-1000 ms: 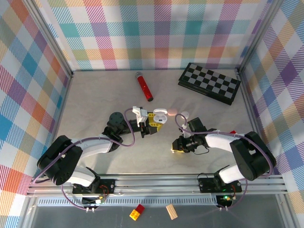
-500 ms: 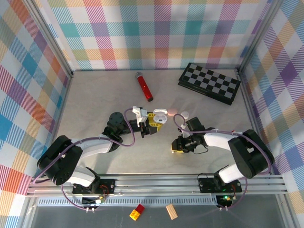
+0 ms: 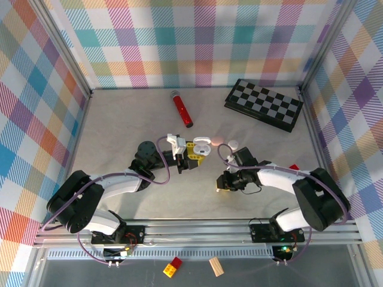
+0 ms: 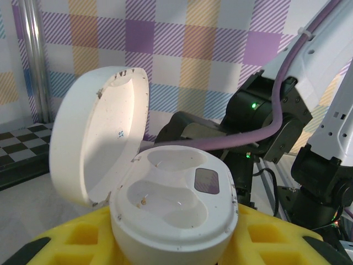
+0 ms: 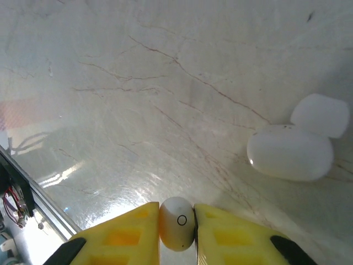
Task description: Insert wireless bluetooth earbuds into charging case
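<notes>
**Earbud pinched on the right, open case waiting on the left**

The left fingers are clamped on the base of the white charging case and hold it off the counter. Its lid is swung open toward 10 o'clock in the left wrist view. Both sockets look empty. From above, the case sits near the middle of the counter. A red marker lies at 11 o'clock from it, and a folded chessboard at 2 o'clock.

At about 5 o'clock from the case, the right fingers are together on a small white earbud. The bud is pinched between the yellow tips, low over the counter, and I cannot tell whether it has left the surface. At 2 o'clock from the bud in the right wrist view lies a rounded white piece, with a paler one touching it behind. I cannot tell whether these are buds or a case.

The step in hand looks like the pick of the first bud, and nothing is seated in the case yet. The next move probably calls for lifting the bud clear and carrying it toward 11 o'clock, over the open case. It then has to be turned to match one socket and lowered straight in. The bud is tiny and smooth, so the pinch could slip or twist it. The left arm has to keep the case steady and the lid out of the way.
</notes>
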